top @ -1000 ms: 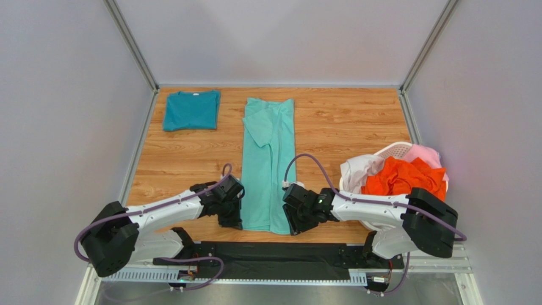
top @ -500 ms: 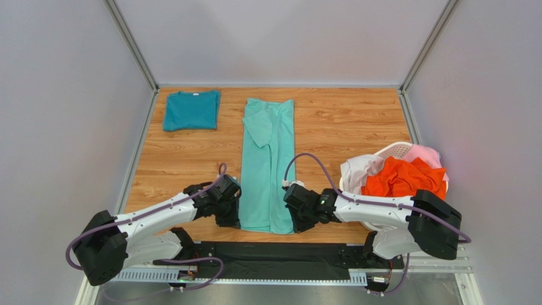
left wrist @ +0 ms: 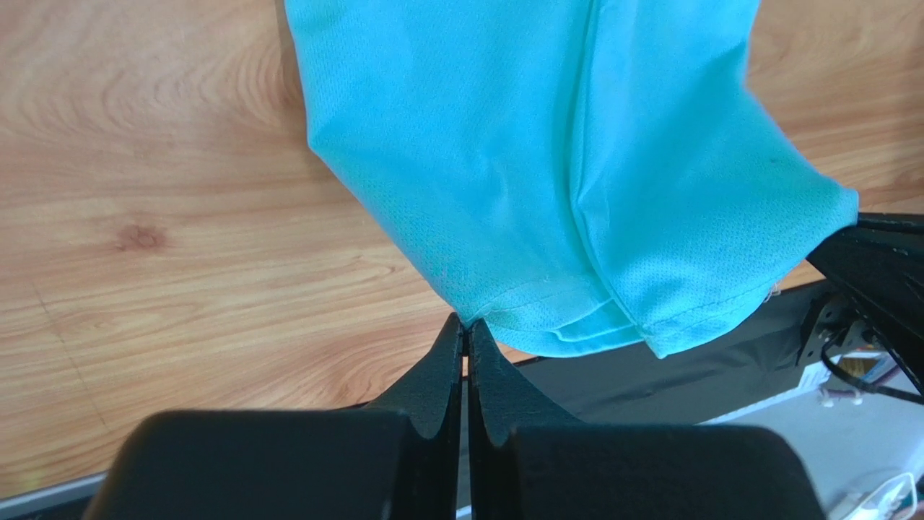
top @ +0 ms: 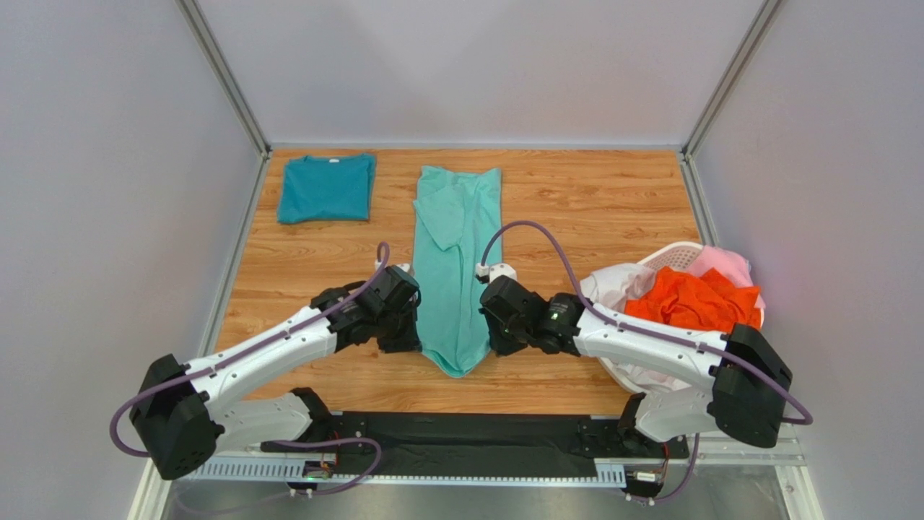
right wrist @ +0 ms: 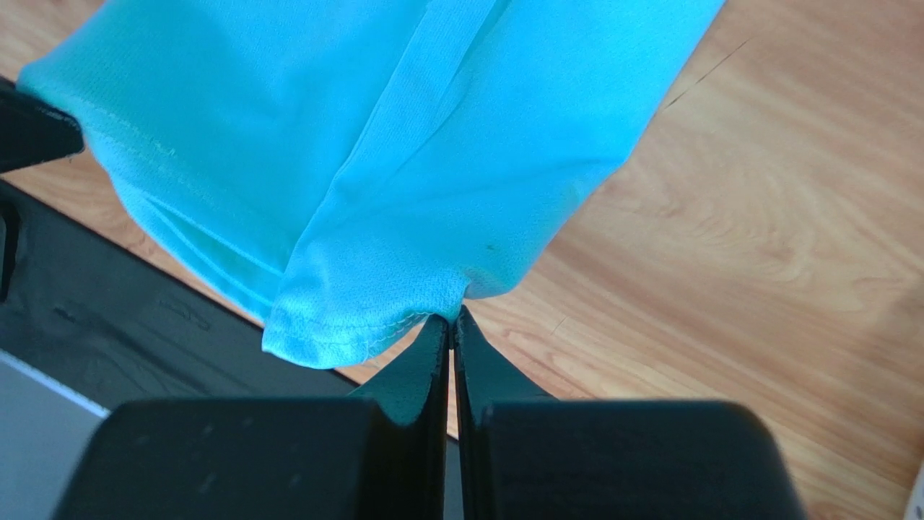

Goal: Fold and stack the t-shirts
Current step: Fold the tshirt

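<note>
A long, narrow-folded mint-aqua t-shirt [top: 458, 255] lies down the middle of the wooden table, its near hem lifted and sagging between my two grippers. My left gripper [top: 412, 338] is shut on the hem's left corner; in the left wrist view its tips [left wrist: 467, 322] pinch the mint cloth [left wrist: 564, 163]. My right gripper [top: 490, 338] is shut on the right corner, its tips [right wrist: 451, 316] pinching the same cloth [right wrist: 380, 130]. A folded darker teal t-shirt [top: 325, 186] lies at the back left. Orange [top: 689, 301], white [top: 613, 293] and pink [top: 724, 262] t-shirts fill the basket.
A white plastic laundry basket [top: 675, 257] stands at the right edge, beside the right arm. Bare wood table [top: 607, 206] lies between the mint shirt and the basket, and on the left [top: 293, 271]. A black base rail [top: 477, 439] runs along the near edge.
The right gripper closed on the hem's right corner. Both grippers then rose and moved away from the near edge, lifting the mint shirt's near end off the table.
</note>
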Controlling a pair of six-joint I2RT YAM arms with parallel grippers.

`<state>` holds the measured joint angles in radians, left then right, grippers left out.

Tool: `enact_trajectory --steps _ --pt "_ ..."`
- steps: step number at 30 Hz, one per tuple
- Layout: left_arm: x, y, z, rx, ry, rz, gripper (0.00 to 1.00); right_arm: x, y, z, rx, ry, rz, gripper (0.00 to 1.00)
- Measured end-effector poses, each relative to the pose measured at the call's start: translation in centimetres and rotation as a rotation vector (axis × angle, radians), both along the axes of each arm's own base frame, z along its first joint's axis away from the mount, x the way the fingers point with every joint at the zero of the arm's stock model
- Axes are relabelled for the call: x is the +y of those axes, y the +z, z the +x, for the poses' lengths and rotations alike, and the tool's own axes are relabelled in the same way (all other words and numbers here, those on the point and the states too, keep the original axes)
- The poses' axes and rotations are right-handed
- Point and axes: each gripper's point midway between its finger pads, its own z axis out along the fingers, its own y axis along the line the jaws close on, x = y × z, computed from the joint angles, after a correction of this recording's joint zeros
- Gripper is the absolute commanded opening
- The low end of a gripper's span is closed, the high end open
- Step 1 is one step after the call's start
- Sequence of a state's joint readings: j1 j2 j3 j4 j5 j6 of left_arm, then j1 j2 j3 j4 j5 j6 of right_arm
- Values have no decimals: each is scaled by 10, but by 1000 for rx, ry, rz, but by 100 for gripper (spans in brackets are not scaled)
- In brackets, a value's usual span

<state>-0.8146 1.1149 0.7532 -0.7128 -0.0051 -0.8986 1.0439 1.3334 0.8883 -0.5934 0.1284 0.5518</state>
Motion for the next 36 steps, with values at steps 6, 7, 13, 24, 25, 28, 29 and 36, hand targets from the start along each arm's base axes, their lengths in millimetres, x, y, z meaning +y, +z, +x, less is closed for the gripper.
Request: enact_trajectory --steps 6,7,13,24,25,28,29,36 --pt "-2 23 31 -63 48 7 0 -9 14 34 -67 -74 -1 0" --pt "-2 25 36 -70 56 10 0 -11 17 39 -78 -85 1 0" --pt "1 36 68 -95 106 27 0 -19 27 72 -108 -156 17 0" --pt "7 38 126 -93 181 44 0 -22 41 132 -140 -221 36 1" --pt "8 36 131 -89 185 47 0 -21 42 137 -141 -222 38 1" --pt "10 36 144 -80 197 38 0 -19 42 151 -137 -225 45 1" --pt "10 36 149 -78 200 33 0 -18 42 155 -134 -226 48 1" --pt "10 40 187 -88 210 10 0 -20 41 187 -127 -245 61 1"
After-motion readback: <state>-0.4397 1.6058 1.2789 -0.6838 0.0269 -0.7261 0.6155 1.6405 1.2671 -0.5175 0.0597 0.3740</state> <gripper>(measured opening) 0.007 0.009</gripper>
